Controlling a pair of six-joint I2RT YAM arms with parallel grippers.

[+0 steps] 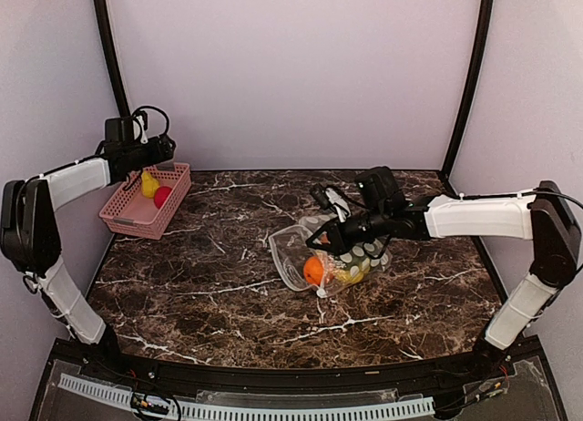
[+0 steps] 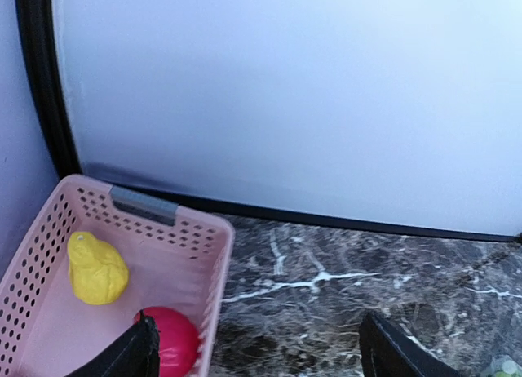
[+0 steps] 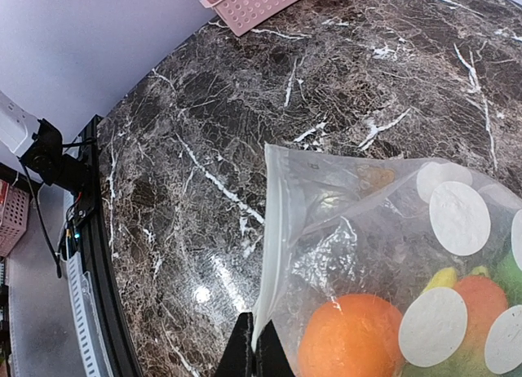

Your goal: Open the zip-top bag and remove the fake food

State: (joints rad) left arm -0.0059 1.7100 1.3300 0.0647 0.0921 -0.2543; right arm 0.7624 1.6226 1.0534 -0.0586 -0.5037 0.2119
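On my overhead feed the pink basket [image 1: 137, 225] sits at the far left of the tabletop [image 1: 209, 293], close to the back wall. It holds a yellow piece [image 2: 96, 268] and a red ball [image 2: 170, 341] lying side by side on its floor. The zip-top bag [image 1: 296, 257] lies near the middle of the tabletop, a little to the right and well apart from the basket. Its clear end points left and its green, white-dotted face is towards the right arm. Through the plastic I see more of the fake food: an orange ball [image 3: 351, 338] at the near end, then yellow and green bits beside it under the dots. The right wrist and its cables hang over the far part of the bag from above, so that part is hidden from me.

The right claw [image 3: 257, 348] is clamped on the bag. Its two dark fingers are pressed together with a thin strip of the clear rim caught between them, just beside the orange ball. I cannot tell from these views whether the zip strip along that rim is sealed or parted.

The left claw [image 2: 257, 324] hangs above the basket's right rim with its fingers [image 2: 130, 352] spread wide. It holds nothing and touches nothing, and the red ball shows just past its left fingertip.
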